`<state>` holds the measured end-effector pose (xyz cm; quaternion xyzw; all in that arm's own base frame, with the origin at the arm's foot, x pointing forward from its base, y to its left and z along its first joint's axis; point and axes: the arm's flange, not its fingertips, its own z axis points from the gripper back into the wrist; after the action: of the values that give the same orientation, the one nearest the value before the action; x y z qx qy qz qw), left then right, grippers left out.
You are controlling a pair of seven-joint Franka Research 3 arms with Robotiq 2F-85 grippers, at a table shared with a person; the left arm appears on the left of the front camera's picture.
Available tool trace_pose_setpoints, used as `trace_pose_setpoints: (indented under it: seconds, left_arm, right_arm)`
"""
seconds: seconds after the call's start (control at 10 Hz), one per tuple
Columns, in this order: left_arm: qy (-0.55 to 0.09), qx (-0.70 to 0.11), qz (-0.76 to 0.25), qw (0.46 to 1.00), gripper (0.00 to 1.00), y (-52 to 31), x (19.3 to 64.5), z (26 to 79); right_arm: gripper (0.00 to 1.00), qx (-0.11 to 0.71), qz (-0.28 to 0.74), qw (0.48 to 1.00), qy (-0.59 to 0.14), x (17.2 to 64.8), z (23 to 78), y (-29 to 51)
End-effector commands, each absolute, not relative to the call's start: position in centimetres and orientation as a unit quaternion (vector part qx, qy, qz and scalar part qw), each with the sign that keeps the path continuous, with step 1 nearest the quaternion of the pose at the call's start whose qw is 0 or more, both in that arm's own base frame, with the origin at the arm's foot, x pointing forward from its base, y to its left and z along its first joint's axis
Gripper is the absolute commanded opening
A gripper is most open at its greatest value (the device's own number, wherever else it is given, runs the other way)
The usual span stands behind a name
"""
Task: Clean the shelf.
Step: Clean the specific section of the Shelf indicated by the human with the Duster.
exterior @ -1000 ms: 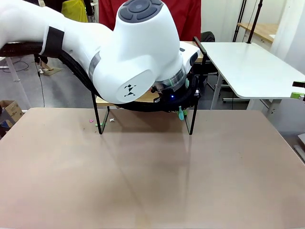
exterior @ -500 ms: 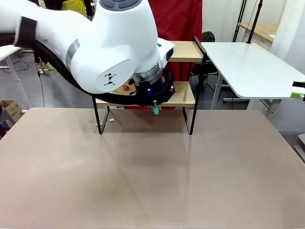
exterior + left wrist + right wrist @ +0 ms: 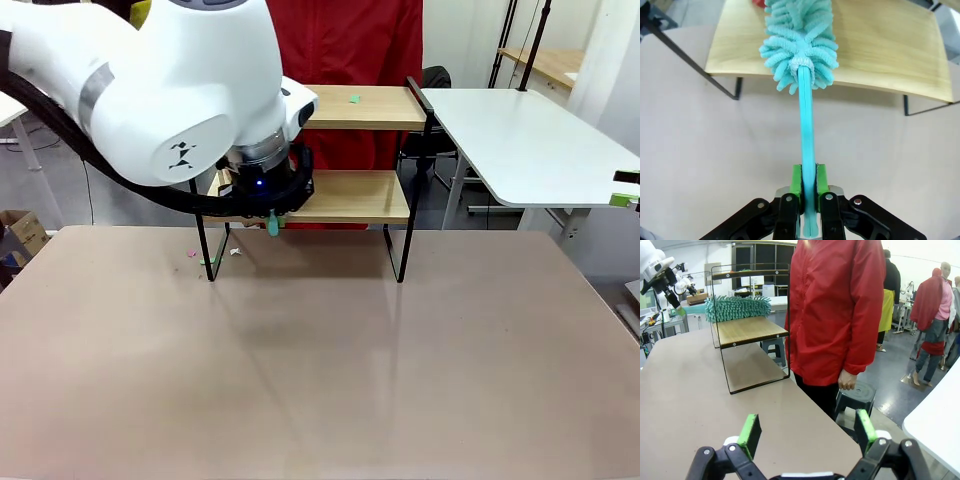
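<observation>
Left hand (image 3: 808, 175) clamped on duster (image 3: 800, 40) handle, head over shelf (image 3: 360, 195) lower board; top-board green scrap (image 3: 353, 98), bits (image 3: 210, 258) on surface (image 3: 320, 380) uncleared; right hand (image 3: 809, 432) wide open, empty

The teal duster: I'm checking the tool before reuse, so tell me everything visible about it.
The duster has a fluffy teal chenille head on a flat, straight, plastic-looking teal handle. The left hand is shut on the handle's near end. The head is held over the lower wooden board of the shelf.
</observation>
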<state>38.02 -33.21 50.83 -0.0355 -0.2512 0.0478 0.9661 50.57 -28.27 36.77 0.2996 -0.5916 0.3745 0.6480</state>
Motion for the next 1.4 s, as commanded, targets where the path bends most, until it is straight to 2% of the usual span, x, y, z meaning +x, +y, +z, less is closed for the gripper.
trace_pose_setpoints:
  seconds: [0.0,0.2,0.5,0.7,0.8,1.1,1.2,1.3]
  left_arm:
    - [-0.265,0.004,0.06,0.962,0.14,-30.9,37.9,50.9]
    - [-0.283,0.069,0.088,0.953,0.14,-28.8,37.9,50.6]
    - [-0.336,0.119,0.14,0.924,0.14,-27.5,35.9,51.2]
    - [-0.359,0.098,0.13,0.919,0.14,-28.6,34.5,51.9]
    - [-0.322,0.089,0.104,0.937,0.14,-28.1,36.1,51.5]
    - [-0.331,0.084,0.101,0.934,0.14,-28.9,35.3,51.7]
    - [-0.32,0.01,0.066,0.945,0.14,-28.8,35.9,51.3]
    - [-0.323,-0.011,0.054,0.945,0.14,-27.2,35.7,51.2]
  right_arm:
    - [1.0,0.294,0.372,0.66,-0.583,50.6,37.4,-27.9]
    - [1.0,0.294,0.372,0.66,-0.583,50.6,37.4,-27.9]
    - [1.0,0.294,0.372,0.66,-0.583,50.6,37.4,-27.9]
    - [1.0,0.294,0.372,0.66,-0.583,50.6,37.4,-27.9]
    - [1.0,0.294,0.372,0.66,-0.583,50.6,37.4,-27.9]
    - [1.0,0.294,0.372,0.66,-0.583,50.6,37.4,-27.9]
    - [1.0,0.294,0.372,0.66,-0.583,50.6,37.4,-27.9]
    - [1.0,0.294,0.372,0.66,-0.583,50.6,37.4,-27.9]
